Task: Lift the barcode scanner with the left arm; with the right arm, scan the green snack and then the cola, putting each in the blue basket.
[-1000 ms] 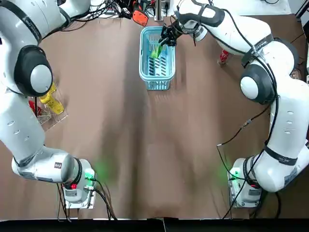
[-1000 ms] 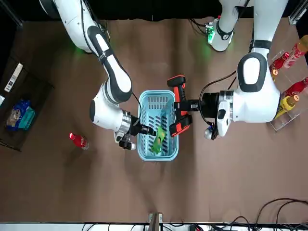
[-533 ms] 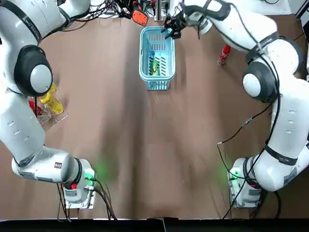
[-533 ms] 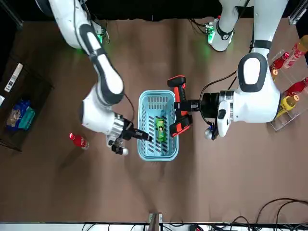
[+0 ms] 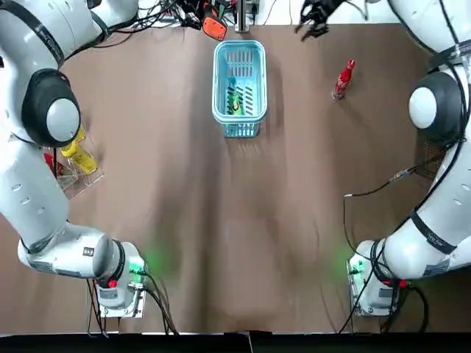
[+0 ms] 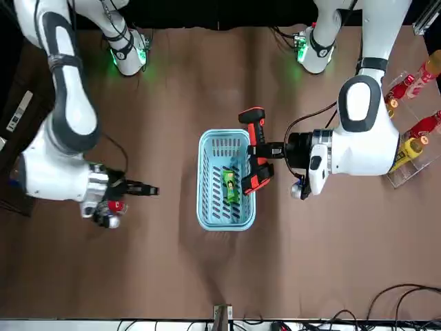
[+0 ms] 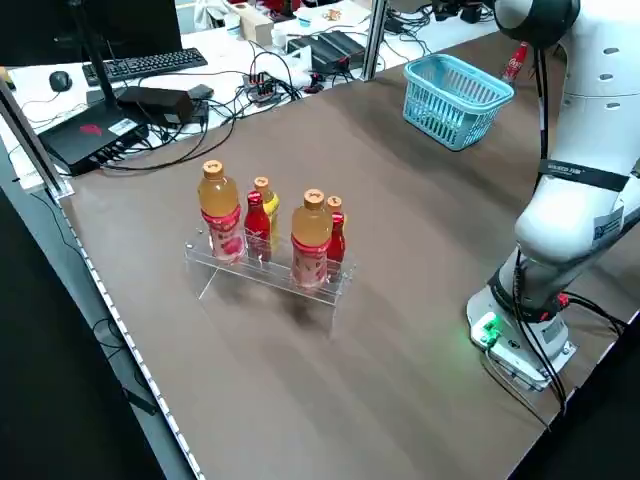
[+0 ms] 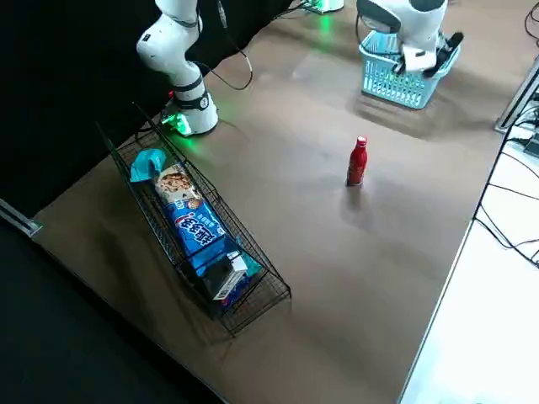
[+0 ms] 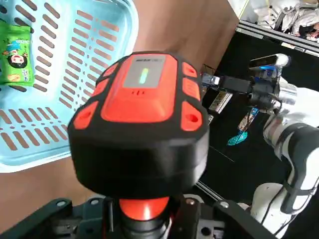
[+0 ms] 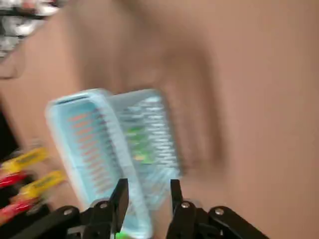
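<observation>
The green snack lies inside the blue basket at the far middle of the table, also seen from the front as the green snack. Just beside the basket's left rim hangs the orange-and-black barcode scanner, with my left gripper shut on its handle. The red cola bottle stands upright to the right of the basket. My right gripper is open and holds nothing, raised between basket and cola. In the front view its wrist partly hides the cola.
A clear rack of several drink bottles stands on the robot's left side. A wire basket of snack packs sits at the right edge. Cables and equipment lie beyond the far edge.
The right gripper let the green snack drop into the basket, then swung away to the robot's right toward the cola. The left arm with the scanner stayed still.
</observation>
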You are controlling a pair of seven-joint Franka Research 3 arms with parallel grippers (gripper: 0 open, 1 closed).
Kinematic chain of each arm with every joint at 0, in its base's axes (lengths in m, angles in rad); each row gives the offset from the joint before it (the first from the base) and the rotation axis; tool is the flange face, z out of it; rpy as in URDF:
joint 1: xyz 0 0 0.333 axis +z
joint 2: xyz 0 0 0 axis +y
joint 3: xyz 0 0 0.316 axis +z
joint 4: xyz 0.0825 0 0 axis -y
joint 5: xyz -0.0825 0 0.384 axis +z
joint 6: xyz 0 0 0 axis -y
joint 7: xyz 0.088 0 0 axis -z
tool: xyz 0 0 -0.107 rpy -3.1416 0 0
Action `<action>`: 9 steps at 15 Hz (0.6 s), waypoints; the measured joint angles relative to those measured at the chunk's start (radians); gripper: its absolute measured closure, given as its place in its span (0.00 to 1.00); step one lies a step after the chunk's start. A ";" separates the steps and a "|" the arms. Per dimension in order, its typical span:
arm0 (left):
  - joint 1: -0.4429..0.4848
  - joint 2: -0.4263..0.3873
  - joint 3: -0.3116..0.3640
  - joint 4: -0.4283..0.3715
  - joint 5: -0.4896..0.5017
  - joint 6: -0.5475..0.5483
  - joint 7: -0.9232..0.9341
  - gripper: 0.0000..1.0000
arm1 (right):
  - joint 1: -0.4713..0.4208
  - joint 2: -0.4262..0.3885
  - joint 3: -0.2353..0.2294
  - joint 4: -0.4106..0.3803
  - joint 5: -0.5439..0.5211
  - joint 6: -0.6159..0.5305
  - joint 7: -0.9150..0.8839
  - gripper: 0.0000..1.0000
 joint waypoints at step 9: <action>-0.002 0.003 -0.001 0.000 0.000 0.000 0.007 0.67 | -0.108 0.000 -0.002 -0.005 -0.486 -0.047 -0.004 0.32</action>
